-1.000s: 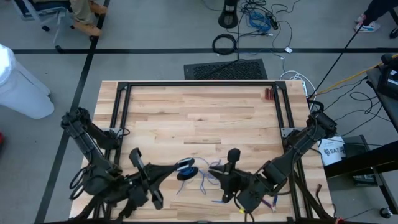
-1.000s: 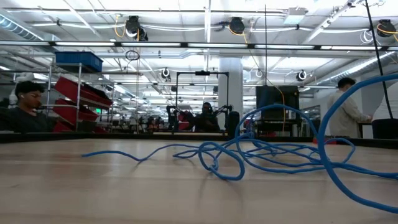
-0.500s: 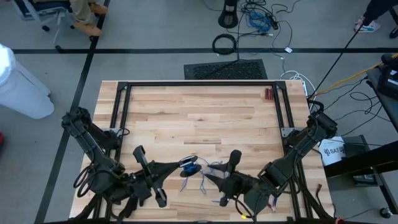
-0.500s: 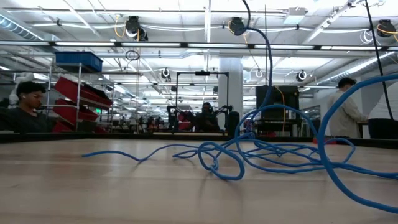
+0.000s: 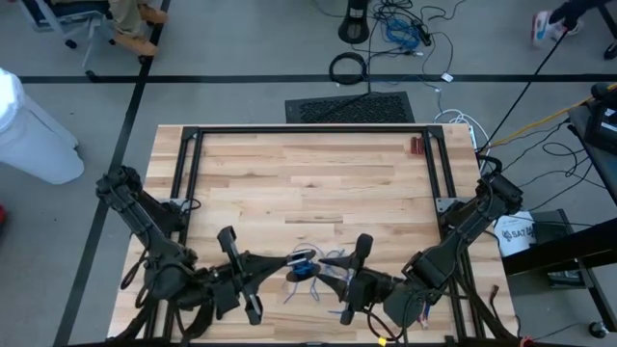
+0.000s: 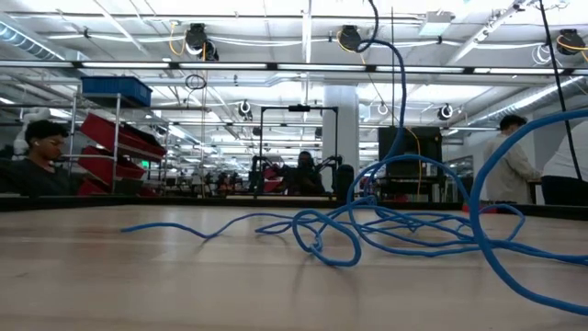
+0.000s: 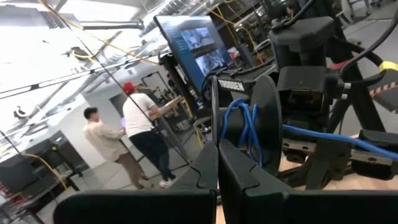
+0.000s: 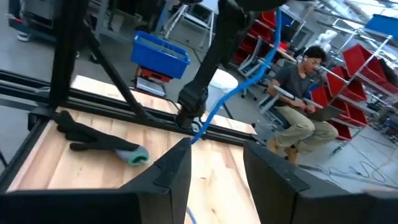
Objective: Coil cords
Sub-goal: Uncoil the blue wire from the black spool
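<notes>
Fingers [image 7: 205, 168] of the left gripper [image 5: 285, 262] are being pressed together on a dark spool [image 7: 249, 127] wound with blue cord [image 5: 307, 273], held near the 6 o'clock edge of the wooden table [image 5: 318, 183]. Loose tangled loops are lying on the wood. Spread apart, the right gripper [image 5: 320, 272] is waiting at the cord's 3 o'clock side. Red bins [image 6: 115, 138] and a seated person [image 6: 41, 161] are being seen beyond.

One blue cord [image 6: 404, 230] (partly wound on one spool [image 7: 249, 127]), two arms, one table [image 5: 308, 183].
</notes>
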